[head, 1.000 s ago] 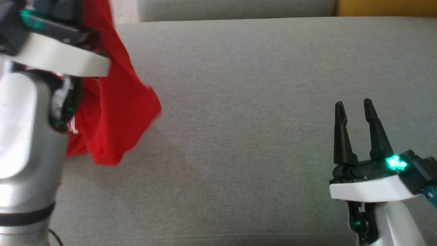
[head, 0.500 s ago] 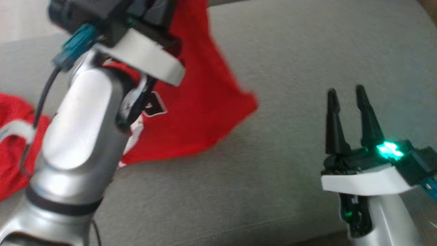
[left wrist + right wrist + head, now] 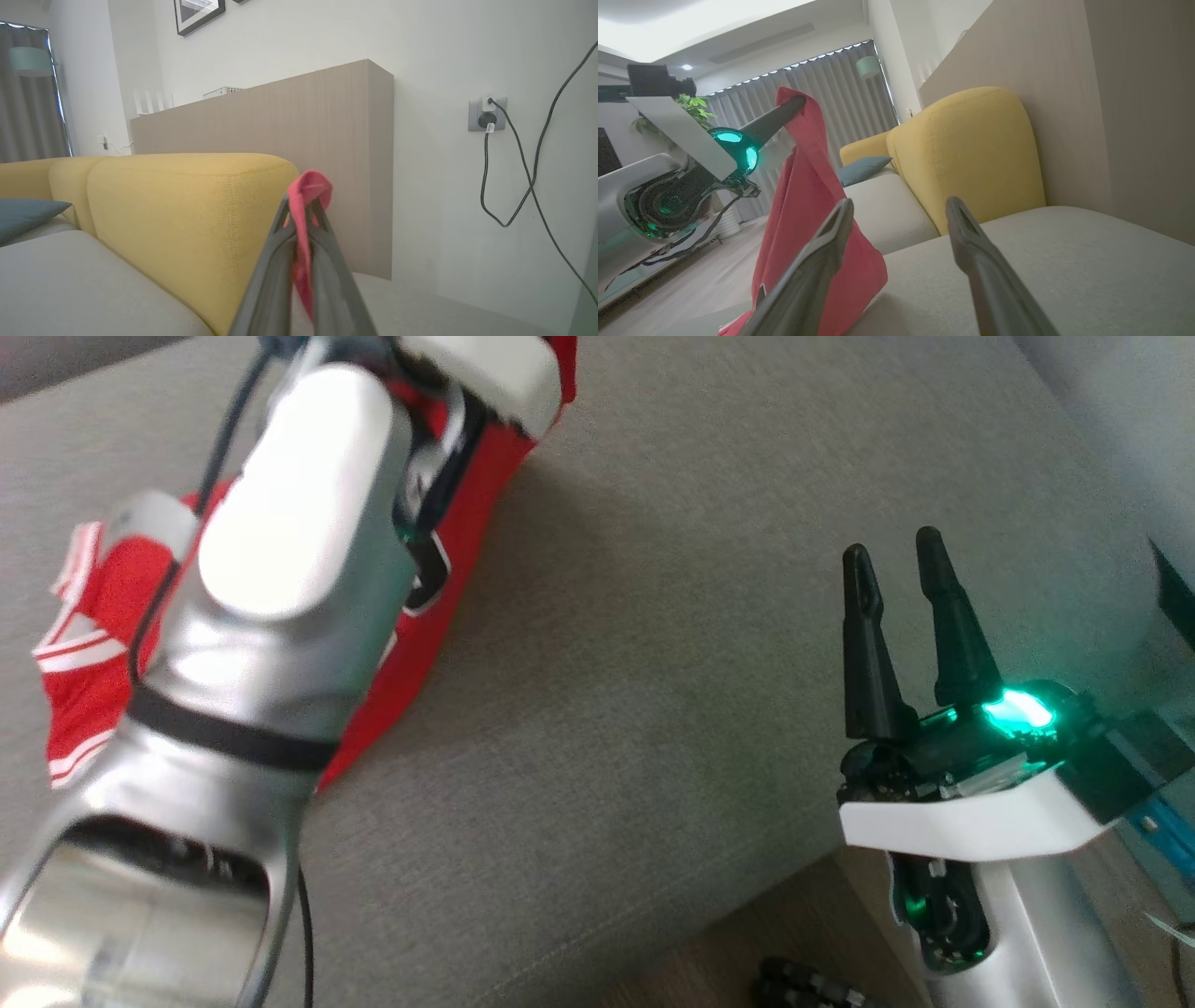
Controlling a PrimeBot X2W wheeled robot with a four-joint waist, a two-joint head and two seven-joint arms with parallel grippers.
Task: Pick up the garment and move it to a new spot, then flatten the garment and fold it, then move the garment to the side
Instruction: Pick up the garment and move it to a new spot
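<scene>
My left gripper [image 3: 302, 201] is clenched on a fold of the red jersey [image 3: 312, 185], a pinched tuft in its own wrist view. The right wrist view shows the cloth draping from there down to the grey sofa cushion [image 3: 1064, 261]. The head view adds its white-striped trim lying on that cushion. My right gripper [image 3: 892, 546] stands released, empty, well apart.

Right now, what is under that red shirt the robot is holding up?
The grey sofa cushion. The red shirt hangs from the left gripper, its lower end lying on that cushion. The left arm hides part of the shirt, so what lies beneath there cannot be seen.
</scene>
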